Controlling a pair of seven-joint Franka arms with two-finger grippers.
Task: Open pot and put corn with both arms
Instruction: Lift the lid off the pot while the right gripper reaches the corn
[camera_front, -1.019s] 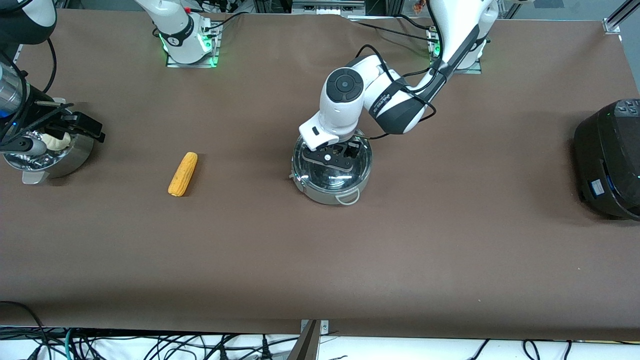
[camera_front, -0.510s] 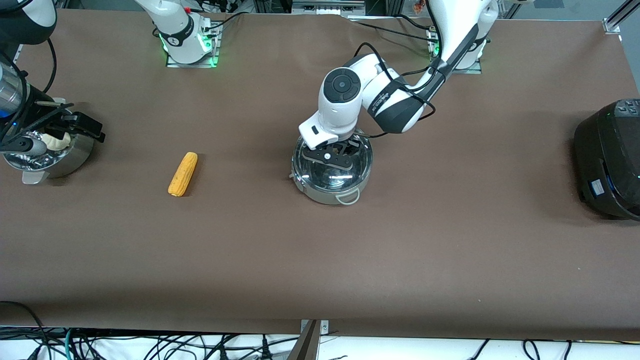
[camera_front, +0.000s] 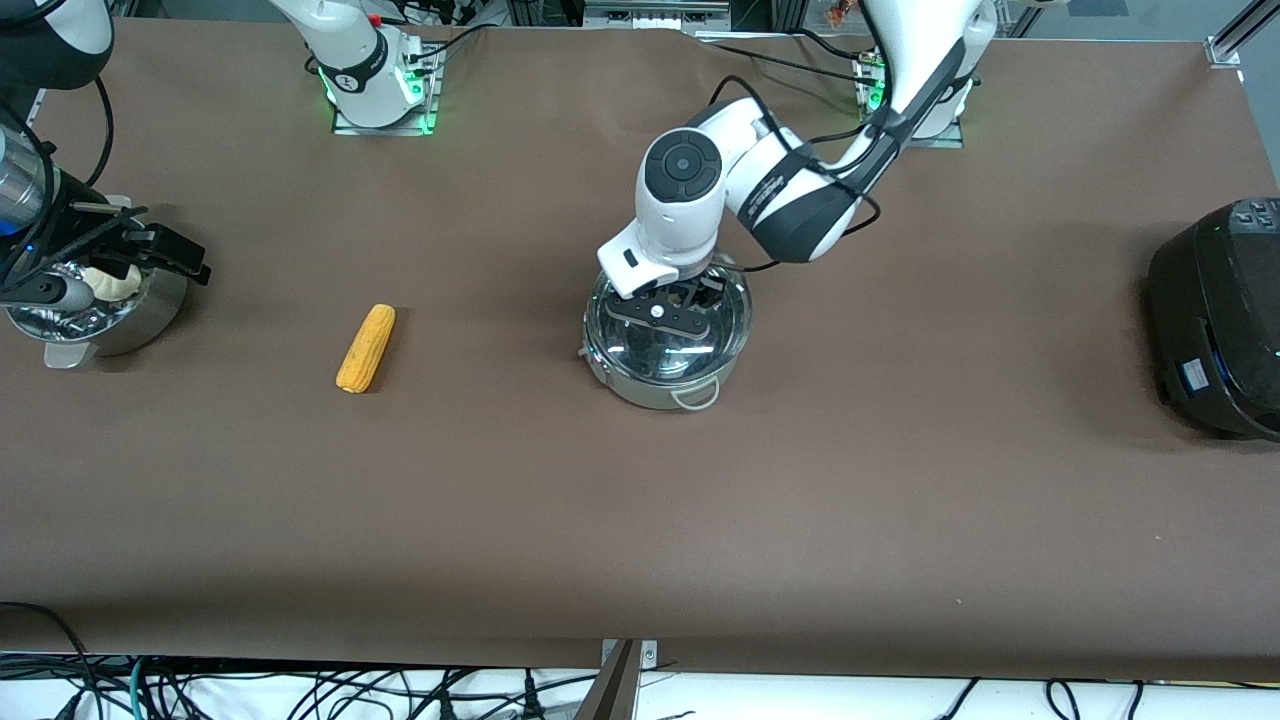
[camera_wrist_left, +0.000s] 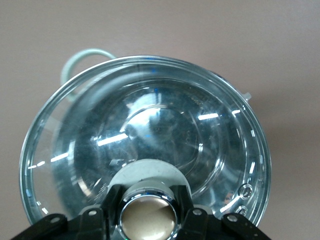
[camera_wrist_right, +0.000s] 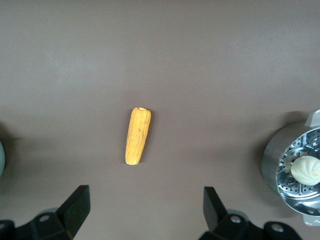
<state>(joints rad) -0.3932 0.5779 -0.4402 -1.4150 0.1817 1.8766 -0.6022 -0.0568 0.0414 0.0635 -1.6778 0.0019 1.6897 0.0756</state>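
The steel pot (camera_front: 655, 388) stands mid-table. My left gripper (camera_front: 664, 313) is shut on the brass-coloured knob (camera_wrist_left: 148, 220) of the glass lid (camera_front: 700, 335) and holds the lid just above the pot's rim, a little askew. In the left wrist view the lid (camera_wrist_left: 150, 125) fills the frame, with one loop handle of the pot (camera_wrist_left: 82, 62) showing past its edge. The corn (camera_front: 366, 347) lies on the table toward the right arm's end. My right gripper (camera_front: 165, 255) is open and empty, up over the steamer bowl; in its wrist view (camera_wrist_right: 145, 212) the corn (camera_wrist_right: 138, 135) lies ahead.
A perforated steel steamer bowl (camera_front: 150, 310) with a white bun (camera_wrist_right: 306, 169) stands at the right arm's end of the table. A black rice cooker (camera_front: 1215, 320) stands at the left arm's end. Brown cloth covers the table.
My left gripper has risen slightly with the lid, which now sits off the pot's rim and shifted toward the left arm's base. The right arm and the corn have not moved.
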